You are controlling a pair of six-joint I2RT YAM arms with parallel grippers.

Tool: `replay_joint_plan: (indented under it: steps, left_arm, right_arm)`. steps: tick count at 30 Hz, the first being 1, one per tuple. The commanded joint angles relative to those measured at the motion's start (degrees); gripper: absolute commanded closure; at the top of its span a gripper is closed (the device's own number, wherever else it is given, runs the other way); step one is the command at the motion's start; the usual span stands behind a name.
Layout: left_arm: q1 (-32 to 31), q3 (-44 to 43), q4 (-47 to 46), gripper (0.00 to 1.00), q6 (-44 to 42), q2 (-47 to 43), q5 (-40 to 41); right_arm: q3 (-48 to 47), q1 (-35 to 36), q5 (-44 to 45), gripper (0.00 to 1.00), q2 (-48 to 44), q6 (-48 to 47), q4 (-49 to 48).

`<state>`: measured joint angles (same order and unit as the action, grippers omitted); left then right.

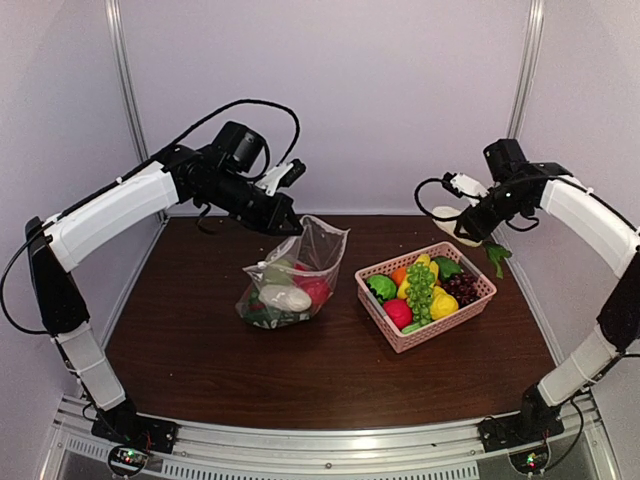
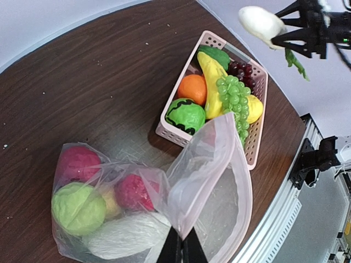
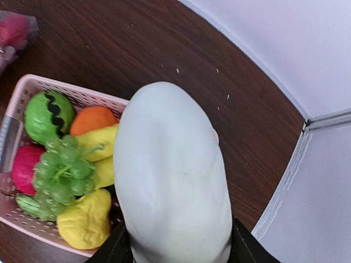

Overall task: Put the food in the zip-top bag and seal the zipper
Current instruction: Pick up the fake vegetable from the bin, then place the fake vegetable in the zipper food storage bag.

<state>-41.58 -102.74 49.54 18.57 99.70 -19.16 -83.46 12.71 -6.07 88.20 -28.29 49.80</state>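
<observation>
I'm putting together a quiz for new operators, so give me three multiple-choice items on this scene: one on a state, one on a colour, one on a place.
1. How is the zip-top bag? A) sealed and flat B) empty C) mouth open, edge pinched by the left gripper
2. What colour is the basket? A) pink B) blue C) black
3. Where is the white vegetable? A) in the bag B) in the right gripper, in the air C) in the basket
Key: 1 C, the left wrist view shows the gaping mouth and food inside; 2 A, its lattice walls are pink; 3 B, the fingers flank it in the right wrist view.
</observation>
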Motion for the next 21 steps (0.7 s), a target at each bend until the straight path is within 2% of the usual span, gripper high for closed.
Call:
replay_joint_plan:
  steps: [1,7,11,18,21]
  left_arm:
    - [0.01,0.29,-3.7,1.0,1.53,-0.77,-0.95]
    - [0.01,0.45,-4.75,1.0,3.44,-0.2,-0.8]
    - [0.01,1.04,-5.99,1.0,4.64,-0.08,-1.71]
    - [0.01,1.54,-7.77,1.0,5.66,-0.09,-4.87]
    - [-0.05,2.22,-8.89,1.0,6.19,-0.1,-6.23]
  right_arm:
    - [-6.58,5.26,-16.28,0.59,-5.41,-0.57,7.44]
    - [-13.87,17.47,-25.33,0.57,-5.55,-1.63,13.62]
    - [-17.32,23.55,-27.05,0.57,-2.03,-2.94,17.39]
    - [-22.5,27.85,-27.01,0.6,5.82,2.82,17.38]
    - [-26.48,28.2,-29.52,0.6,8.92,3.87,17.93]
